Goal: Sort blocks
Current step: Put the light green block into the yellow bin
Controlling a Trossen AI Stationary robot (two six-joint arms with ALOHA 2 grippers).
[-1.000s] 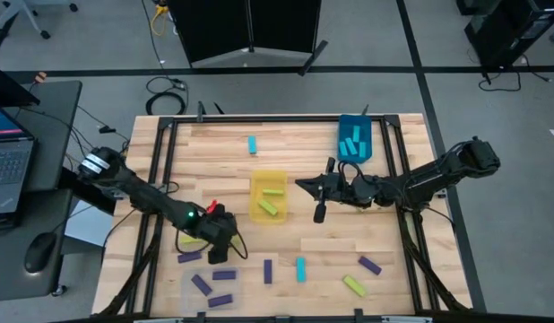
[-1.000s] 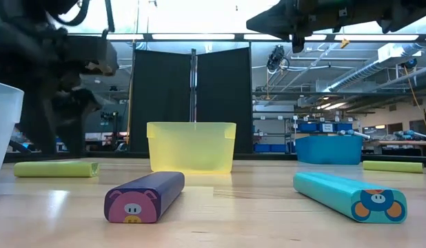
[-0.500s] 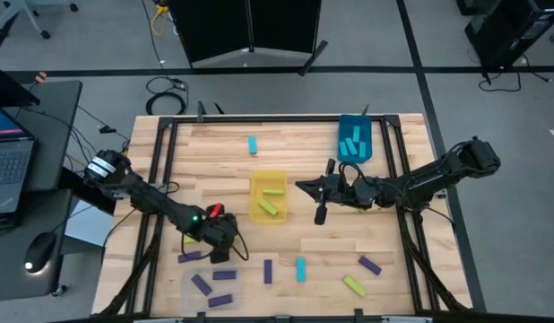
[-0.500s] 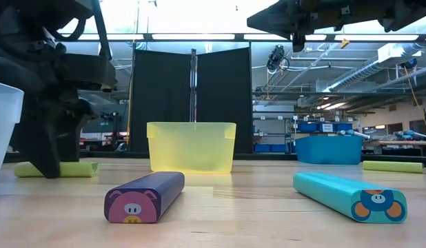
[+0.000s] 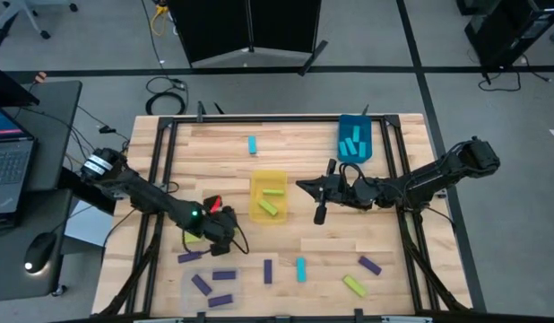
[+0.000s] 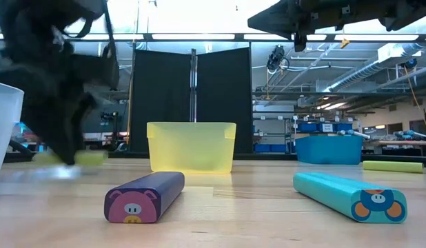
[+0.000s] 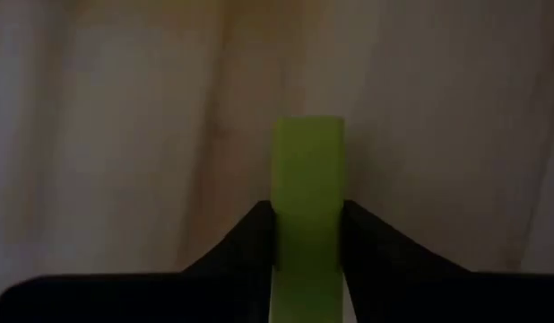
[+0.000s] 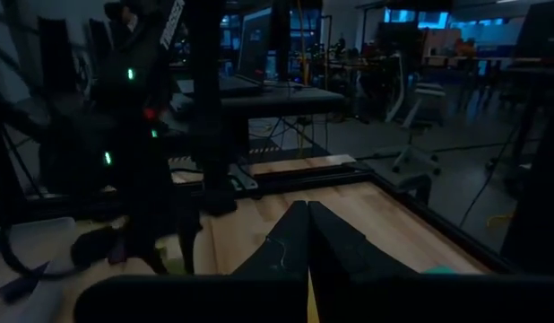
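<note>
Pointing forward from left claw [image 7: 306,238]: yellow-green block [image 7: 307,193].

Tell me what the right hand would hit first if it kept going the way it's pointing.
Probably nothing on the table: the right hand, fingers shut, points toward the left arm above the yellow bin.

Wooden tabletop [image 5: 286,144] w/ black frame rails along its sides. Yellow bin [image 5: 269,184] near the middle, blue bin [image 5: 355,124] at the far right corner, clear bin [image 5: 189,280] at the near left edge. In the low view the yellow bin [image 6: 191,146] sits centre, blue bin [image 6: 326,149] to its right, clear bin's wall [image 6: 5,124] at the left edge. Off the tabletop, left side: laptop [image 5: 8,157] on a dark desk, mouse [image 5: 37,253] beside it. Black panel [image 5: 250,27] stands on the grey floor beyond, w/ a coiled cable [image 5: 165,87] nearby.
</note>
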